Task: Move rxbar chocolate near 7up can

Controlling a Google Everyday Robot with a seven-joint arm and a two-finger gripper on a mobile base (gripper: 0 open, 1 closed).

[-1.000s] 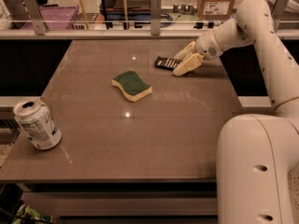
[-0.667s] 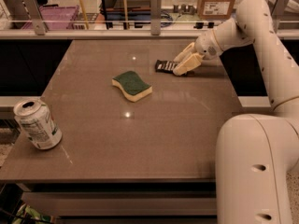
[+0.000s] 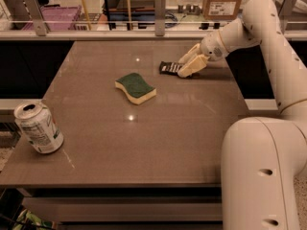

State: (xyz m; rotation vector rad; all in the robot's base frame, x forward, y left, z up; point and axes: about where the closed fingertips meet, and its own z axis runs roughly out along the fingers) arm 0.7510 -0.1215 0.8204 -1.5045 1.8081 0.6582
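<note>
The rxbar chocolate (image 3: 169,68), a flat black bar with pale lettering, lies on the brown table's far right part. My gripper (image 3: 186,67) reaches in from the right and is shut on the bar's right end, low at the table surface. The 7up can (image 3: 38,127), silver-topped with a white and green body, stands upright at the table's near left corner, far from the bar.
A green-and-yellow sponge (image 3: 135,87) lies mid-table between bar and can. The table (image 3: 144,147) ends in a rail with posts at the back; boxes and shelving stand behind. My white arm and base (image 3: 261,166) fill the right side.
The gripper's fingers have closed on the bar's right end. The bar, sponge and can stay about where they were.
</note>
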